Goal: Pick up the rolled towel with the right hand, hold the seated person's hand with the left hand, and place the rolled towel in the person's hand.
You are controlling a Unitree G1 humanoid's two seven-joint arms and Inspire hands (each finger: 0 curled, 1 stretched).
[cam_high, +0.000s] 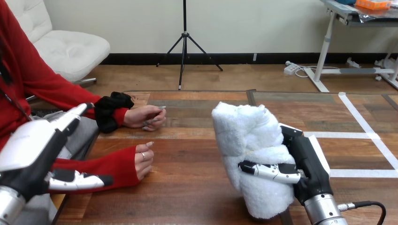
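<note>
two risks being logged at this point.

gripping the rolled towel [248, 150] upright in the right hand [307, 164], with the thumb curled across its front and the fingers wrapping round behind. holding it over the table [187, 187] at centre-right, well apart from the person; cannot tell whether its lower end is touching the wood or hanging just above. holding the left hand [28, 150] open at the view's left, fingers straight, grasping nothing. overlapping the red sleeve behind the person's nearer hand [143, 159] in this view; cannot tell whether actually touching it.

risk 1: delivering into a closed palm. noting the nearer hand curled into a loose fist on the table, and the person's farther hand [148, 117] also curled, beyond it. probably ending with the towel rolling off knuckles if released before a palm is turned up and supported.

risk 2: closing the left hand on the sleeve or forearm rather than on the hand itself, judging by how far back along the arm it is sitting now. likely leaving the palm unsteadied for the hand-over.

minor: squeezing a soft, bulky roll from one side only, so possibly tilting or unrolling during the sideways carry.
</note>
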